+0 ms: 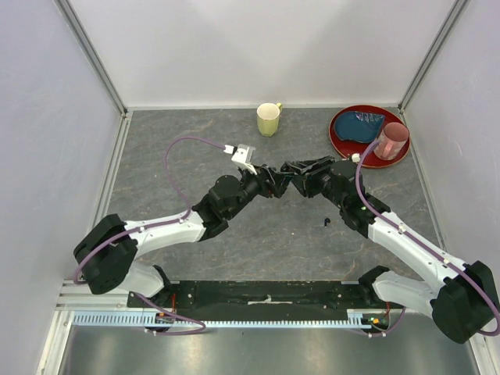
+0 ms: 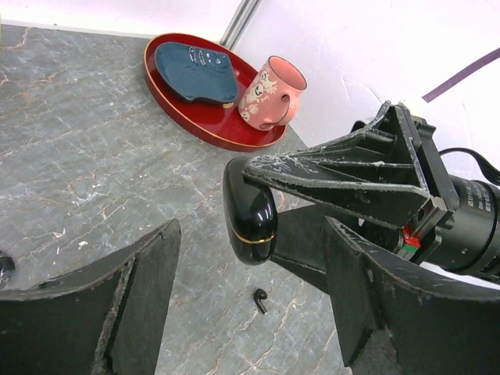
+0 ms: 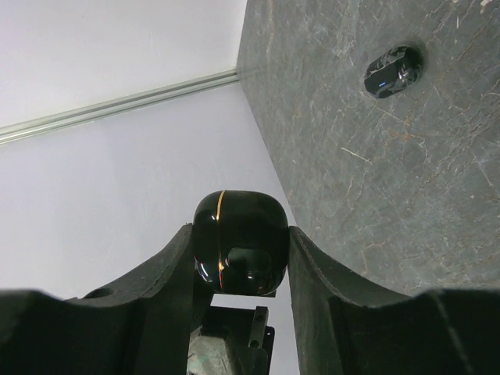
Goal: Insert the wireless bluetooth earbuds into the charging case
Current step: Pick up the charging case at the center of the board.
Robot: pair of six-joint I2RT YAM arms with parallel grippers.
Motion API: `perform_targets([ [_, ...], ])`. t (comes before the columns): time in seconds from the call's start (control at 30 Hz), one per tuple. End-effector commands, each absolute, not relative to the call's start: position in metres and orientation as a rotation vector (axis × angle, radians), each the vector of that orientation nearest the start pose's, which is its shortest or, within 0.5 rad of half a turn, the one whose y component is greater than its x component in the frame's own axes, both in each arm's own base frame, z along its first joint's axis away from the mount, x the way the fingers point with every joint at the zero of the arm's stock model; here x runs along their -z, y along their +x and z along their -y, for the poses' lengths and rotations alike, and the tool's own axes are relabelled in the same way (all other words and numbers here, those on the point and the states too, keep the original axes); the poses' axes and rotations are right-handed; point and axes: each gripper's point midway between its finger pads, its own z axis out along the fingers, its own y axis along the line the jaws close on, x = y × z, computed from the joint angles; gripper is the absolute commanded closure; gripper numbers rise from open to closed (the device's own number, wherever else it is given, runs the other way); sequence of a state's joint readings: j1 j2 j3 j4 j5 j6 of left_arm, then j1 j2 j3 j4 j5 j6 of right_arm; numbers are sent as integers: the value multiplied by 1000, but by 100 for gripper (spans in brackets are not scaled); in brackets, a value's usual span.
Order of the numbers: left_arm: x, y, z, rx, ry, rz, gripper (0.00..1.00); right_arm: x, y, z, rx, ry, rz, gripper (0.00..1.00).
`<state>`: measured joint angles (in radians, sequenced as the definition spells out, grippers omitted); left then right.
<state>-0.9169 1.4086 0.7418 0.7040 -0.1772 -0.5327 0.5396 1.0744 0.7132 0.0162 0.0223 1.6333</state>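
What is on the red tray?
A dark blue item, maybe a pouch or cloth, and a pink mug sit on the tray. Whatever may lie under the blue item is covered.

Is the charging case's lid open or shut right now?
Shut. The charging case, clamped in the right hand, shows only a thin gold seam, with no gap between its halves.

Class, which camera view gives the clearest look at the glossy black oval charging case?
The left wrist view: the glossy black oval charging case shows side-on, gold seam visible, clamped in the right gripper. The right wrist view shows only its end, close up; in the top view it cannot be made out.
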Motion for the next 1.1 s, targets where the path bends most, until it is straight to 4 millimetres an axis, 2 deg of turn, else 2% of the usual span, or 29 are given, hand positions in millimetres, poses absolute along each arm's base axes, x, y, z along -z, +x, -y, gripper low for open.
perform_targets([
  [0.0,-275,293,367,1028,164,-1507,25,-256,306,-232,-1448,1134,-1805,100],
  [0.27,-264,295,376,1055,159,-1529,35,-258,305,-232,-1459,1127,-1806,100],
  [0.37,-264,296,377,1053,159,-1527,43,-258,304,-233,-1457,1121,-1811,100],
  [0.73,-268,299,383,1058,167,-1505,42,-255,304,-233,-1442,1118,-1822,100],
  [0.83,-266,299,383,1060,169,-1508,46,-256,301,-236,-1463,1102,-1839,100],
  [0.97,-263,301,386,1062,166,-1516,61,-258,300,-236,-1468,1092,-1837,100],
  [1.0,-264,301,385,1063,164,-1514,71,-259,299,-237,-1471,1091,-1839,100],
  [1.07,-262,302,386,1057,166,-1516,76,-259,298,-235,-1467,1088,-1839,100],
])
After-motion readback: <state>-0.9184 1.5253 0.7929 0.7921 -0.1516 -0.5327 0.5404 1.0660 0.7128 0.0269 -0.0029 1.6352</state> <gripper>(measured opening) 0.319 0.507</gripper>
